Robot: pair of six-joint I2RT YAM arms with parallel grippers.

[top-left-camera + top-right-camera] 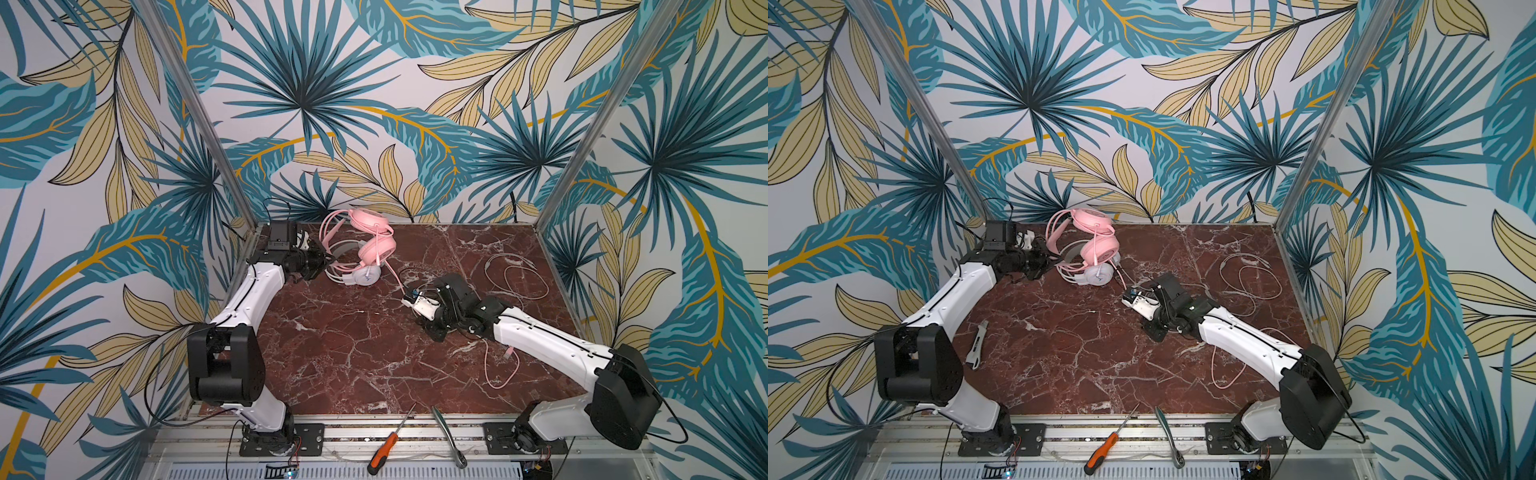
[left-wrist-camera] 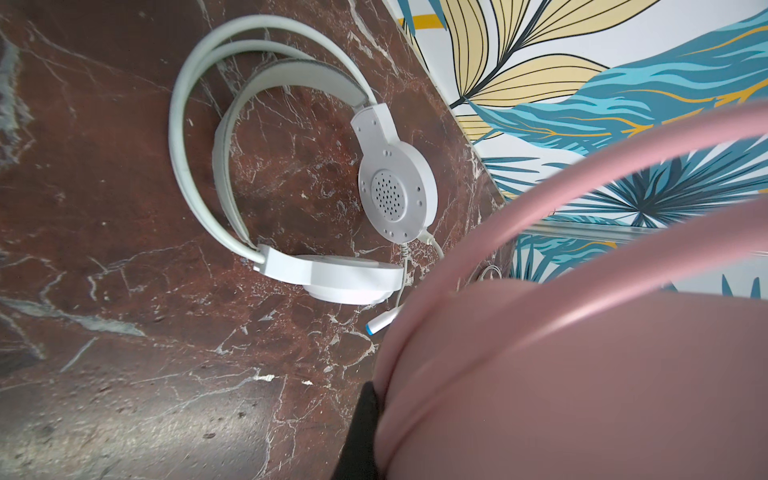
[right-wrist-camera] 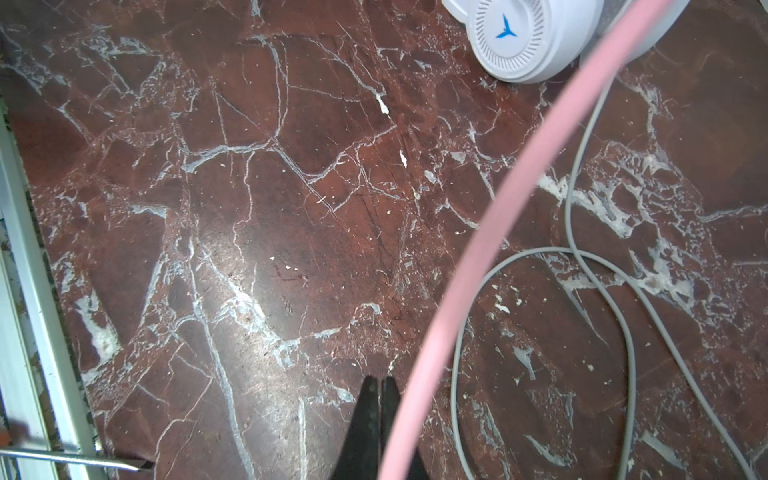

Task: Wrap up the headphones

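Far back on the left half of the red marble table (image 1: 353, 353), the pink headphones (image 1: 376, 248) stand raised, one round cup above the other. Their thin double headband arches toward the left gripper (image 1: 327, 261), which is clamped on that band. In the left wrist view the band presses hard against a black finger (image 2: 365, 419). Just in front and partly beneath them, the white headphones (image 1: 365, 275) lie flat on the marble. The left wrist view shows their pale twin headband with a padded strap, a bare perforated cup face and a short microphone boom (image 2: 380, 322) tipped in blue. The right wrist view shows a ribbed outer cup with a blue emblem. The pink cable (image 1: 395, 279) drops from the lower pink cup to the right gripper (image 3: 379, 395). That gripper's fingers are pressed together with the cable running along one side of them, and I cannot tell whether it is pinched. Beyond that arm the cable trails in a loose loop toward the front right. The grey cable (image 1: 515, 278) lies in slack loops at the back right. An orange-handled screwdriver (image 1: 384, 451) and a ratchet wrench (image 1: 449, 436) rest across the front rail.
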